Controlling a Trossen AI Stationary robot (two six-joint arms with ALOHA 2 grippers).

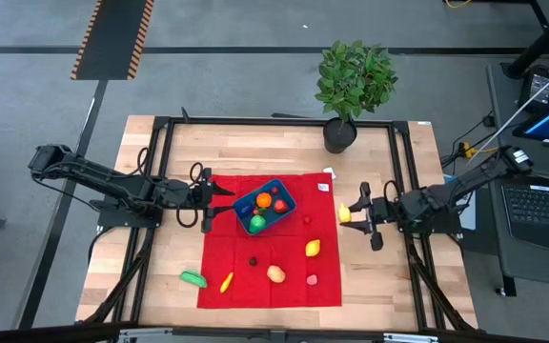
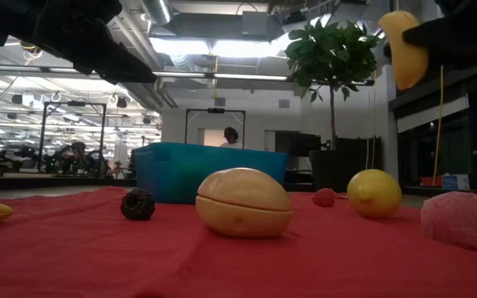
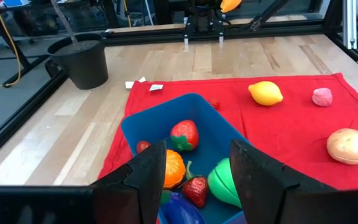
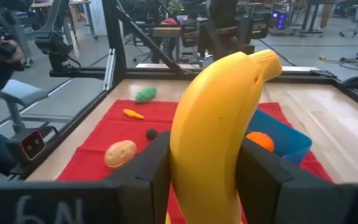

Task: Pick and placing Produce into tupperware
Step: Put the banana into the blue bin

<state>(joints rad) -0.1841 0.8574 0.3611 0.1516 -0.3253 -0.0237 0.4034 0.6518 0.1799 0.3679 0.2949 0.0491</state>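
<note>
The blue tupperware [image 1: 267, 208] sits on the red cloth and holds several toy fruits: strawberries, an orange piece and a green one [image 3: 224, 182]. My left gripper [image 1: 210, 202] hovers open at the container's left end, its fingers [image 3: 146, 177] above the near rim. My right gripper [image 1: 355, 212] is over the cloth's right edge, shut on a yellow banana [image 1: 345, 213]. More produce lies on the cloth: a lemon [image 1: 313, 249], a tan potato [image 1: 275, 273], a pink piece [image 1: 312, 280], a dark berry [image 1: 253, 259], a small red piece [image 1: 306, 218] and a yellow-orange piece [image 1: 226, 282]. A green piece [image 1: 193, 278] lies on the wood. My right gripper pinches the banana's lower half [image 4: 197, 168] between its two fingers [image 4: 157, 168], which lie across it. They reach in level from the table's right. The banana is lifted clear of the cloth [image 2: 404, 50], its free end standing up past the fingers.
A potted plant [image 1: 351, 90] stands at the table's far edge, behind the cloth. Bare wood [image 1: 160, 267] lies left and right of the cloth. A black frame [image 1: 255, 122] runs around the table. People show in the room beyond.
</note>
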